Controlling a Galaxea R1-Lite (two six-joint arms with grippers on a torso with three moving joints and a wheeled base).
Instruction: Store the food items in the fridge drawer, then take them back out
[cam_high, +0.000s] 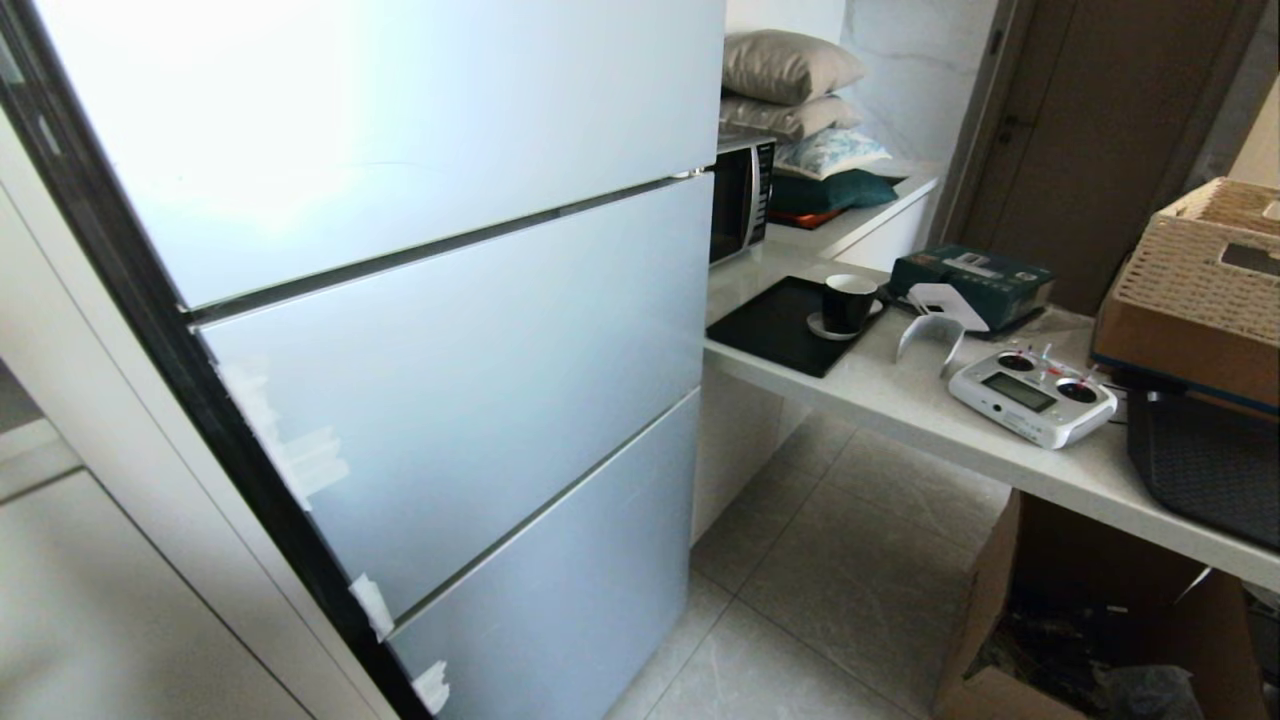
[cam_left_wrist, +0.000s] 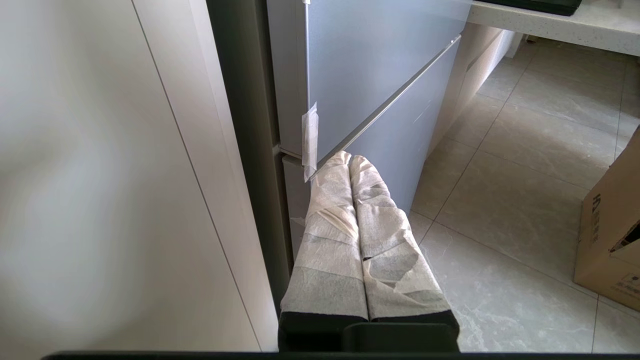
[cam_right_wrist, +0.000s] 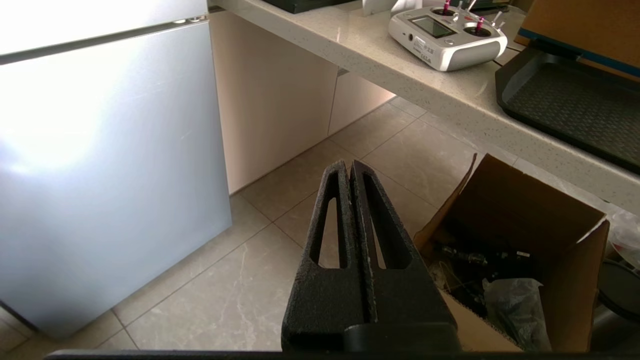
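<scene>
The fridge drawer and food items show in none of my views; the fridge (cam_high: 450, 330) fills the left and centre of the head view with all its frosted panels flush. My left gripper (cam_left_wrist: 350, 160), fingers taped and clenched on nothing, sits at lower centre of its view by the fridge's taped edge; my right gripper (cam_right_wrist: 348, 165), clenched empty, hangs over floor tiles beside a cardboard box (cam_right_wrist: 525, 240).

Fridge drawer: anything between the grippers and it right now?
Yes. The fridge front panels are all closed, so the drawer is hidden behind them and no food item is in view. The left gripper, fingers together, sits at the seam by the lower panel; the right gripper, shut, hangs over the floor.
</scene>
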